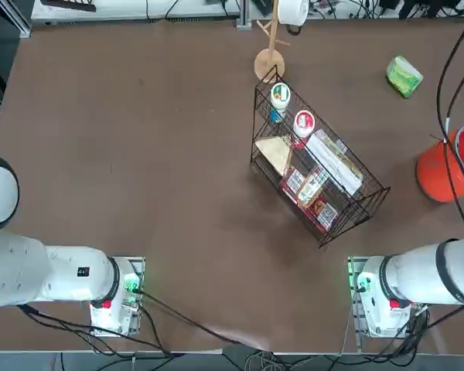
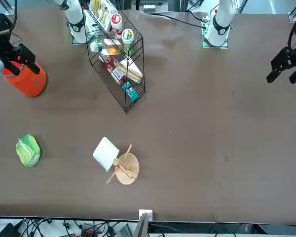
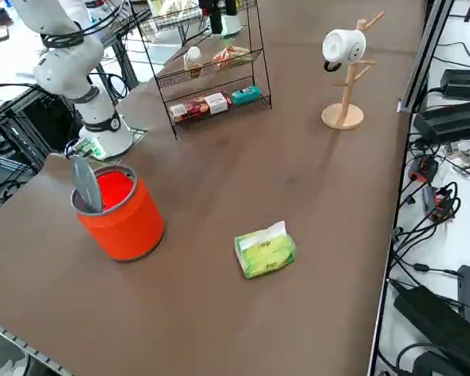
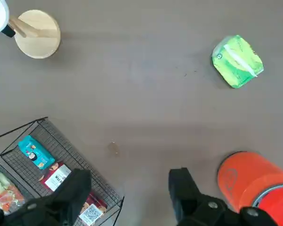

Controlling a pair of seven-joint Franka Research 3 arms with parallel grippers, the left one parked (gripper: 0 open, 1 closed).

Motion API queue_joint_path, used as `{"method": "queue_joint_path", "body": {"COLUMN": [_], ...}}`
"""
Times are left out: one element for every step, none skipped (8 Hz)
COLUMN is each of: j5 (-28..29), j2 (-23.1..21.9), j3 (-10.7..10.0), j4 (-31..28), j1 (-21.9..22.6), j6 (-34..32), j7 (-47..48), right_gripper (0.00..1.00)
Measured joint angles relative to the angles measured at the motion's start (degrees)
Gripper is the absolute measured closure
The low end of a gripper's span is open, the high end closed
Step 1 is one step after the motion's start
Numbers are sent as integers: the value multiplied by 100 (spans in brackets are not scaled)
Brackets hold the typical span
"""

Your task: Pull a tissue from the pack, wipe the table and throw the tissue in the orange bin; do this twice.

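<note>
Gripper raised and empty, one pack lying untouched

One pack (image 1: pixel 404 76) is seen, lying flat on the table (image 1: pixel 139 170) with a white tissue edge showing at its top. One orange bin (image 1: pixel 442 166) stands upright near the pack, apart from it, close to the table edge on the robot's right. One black wire basket (image 1: pixel 313 166) is set well apart from the bin, toward the table's middle; two round lidded cups, one red-and-white and one green-and-white, and one long white box (image 1: pixel 334 161) are counted on its upper shelf, with smaller packets below. One wooden mug stand (image 2: pixel 125 169) with one white mug (image 2: pixel 105 153) is placed past the basket, by the far table edge. The right gripper (image 4: pixel 129 188) is held in the air above the table between the basket and the bin, jaws spread wide with nothing between them. Bare tabletop is seen between the bin and the pack, and between the pack and the mug stand. A wide bare stretch is left on the basket's other side.
</note>
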Motion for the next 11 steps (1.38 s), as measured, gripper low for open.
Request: {"method": "queue_joint_path", "body": {"j5": [-30,-155,-411,-724,-1006,-1181,-1229,-1230,-1230,-1231,-1235], "j2": [17,58,164,384,684,1027,1379,1698,2013,2337,2652], "j3": [0,2,4,3,-2,-10,-21,-34,-39,-40,-40], "j4": [0,-2,-13,-40,-66,-80,-84,-88,-95,-100,-102], "j1": [0,1,1,0,-31,-176,-447,-734,-947,-1078,-1182], "j6": [0,5,57,226,473,816,1251,1667,2065,2476,2867], "j7": [-4,-7,-39,-239,-594,-1087,-1715,-2348,-2859,-3354,-3854], "right_gripper": [0,0,0,0,0,0,0,0,0,0,0]}}
